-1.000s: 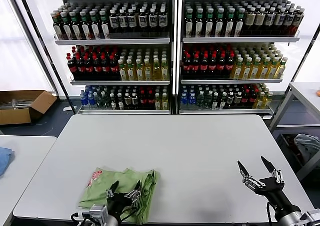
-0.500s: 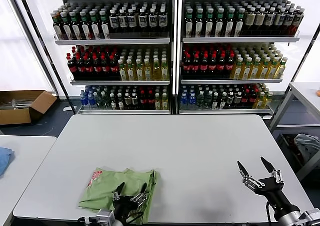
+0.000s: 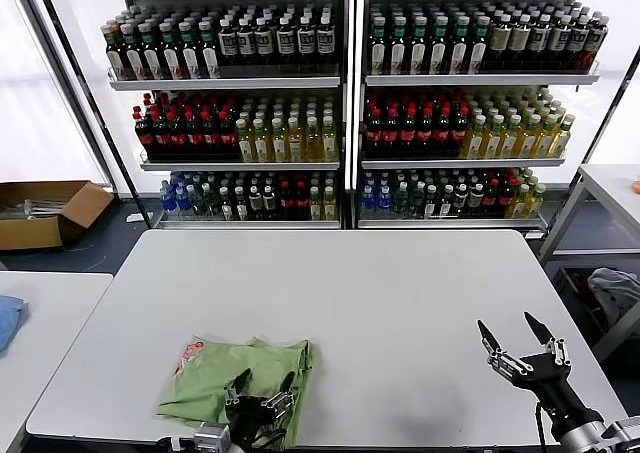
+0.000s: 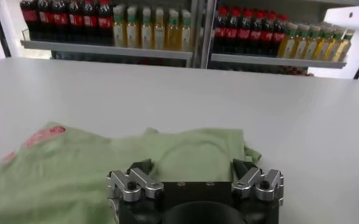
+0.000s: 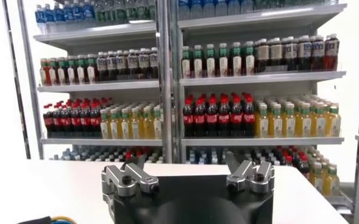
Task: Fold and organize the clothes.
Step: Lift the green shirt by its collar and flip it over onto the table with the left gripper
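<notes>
My left gripper (image 3: 262, 385) has drawn back toward the surface's (image 3: 400, 303) near edge, jaws wide, leaving the folded polo shirt (image 3: 215, 373) by the near-left corner; right gripper (image 3: 520, 345) idles wide, near-right.

Both grippers, left gripper (image 3: 262, 389) and right gripper (image 3: 519, 337), are black with shiny silver knuckles, round screws and thin, pointy black fingers.

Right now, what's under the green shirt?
The folded green polo shirt lies directly on the white table. Anything beneath its layers is covered; the open left gripper hides its near edge.
</notes>
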`<action>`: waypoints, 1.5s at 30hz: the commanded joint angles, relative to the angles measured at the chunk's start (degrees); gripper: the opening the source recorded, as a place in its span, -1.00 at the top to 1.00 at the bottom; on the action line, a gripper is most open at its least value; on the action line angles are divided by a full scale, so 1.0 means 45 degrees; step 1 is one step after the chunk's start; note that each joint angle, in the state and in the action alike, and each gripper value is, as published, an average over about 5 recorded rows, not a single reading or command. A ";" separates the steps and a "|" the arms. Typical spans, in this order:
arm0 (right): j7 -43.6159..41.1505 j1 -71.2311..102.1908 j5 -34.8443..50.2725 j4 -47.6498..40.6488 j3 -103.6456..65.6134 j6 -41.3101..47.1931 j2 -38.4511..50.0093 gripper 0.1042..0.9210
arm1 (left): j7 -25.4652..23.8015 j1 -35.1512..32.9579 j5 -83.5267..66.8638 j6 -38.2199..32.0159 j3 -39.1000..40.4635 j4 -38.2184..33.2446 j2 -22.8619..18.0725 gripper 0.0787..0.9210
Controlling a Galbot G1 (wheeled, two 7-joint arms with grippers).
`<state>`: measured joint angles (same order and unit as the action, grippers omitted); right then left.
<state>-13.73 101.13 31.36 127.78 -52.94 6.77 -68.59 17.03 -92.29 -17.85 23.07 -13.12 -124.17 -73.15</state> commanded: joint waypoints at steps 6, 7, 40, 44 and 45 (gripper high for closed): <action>-0.0008 0.0008 0.0031 0.0016 0.0084 -0.0024 0.0001 -0.76 | -0.0598 0.0276 -0.3958 0.1598 -0.5516 -0.1362 0.1419 -0.77; -0.0010 0.0015 0.0024 0.0015 0.0102 -0.0030 -0.0006 -0.76 | -0.0777 0.0281 -0.4378 0.1761 -0.5962 -0.1124 0.1546 -0.77; -0.0030 -0.0063 0.0177 -0.0135 -0.0025 -0.0107 0.0123 -0.76 | -0.3033 -0.0262 -0.4725 0.1904 -0.5294 0.1635 0.1187 -0.70; -0.0034 -0.0059 0.0166 -0.0129 -0.0022 -0.0110 0.0118 -0.76 | -0.3000 -0.0422 -0.4678 0.1546 -0.5077 0.1417 0.0921 -0.44; -0.0035 -0.0054 0.0168 -0.0127 -0.0035 -0.0111 0.0125 -0.76 | -0.2979 -0.0430 -0.4668 0.1448 -0.5043 0.1384 0.0891 -0.35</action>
<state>-13.90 100.93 32.04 127.17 -52.99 6.28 -68.04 4.18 -93.01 -38.38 30.94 -37.39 -117.71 -67.59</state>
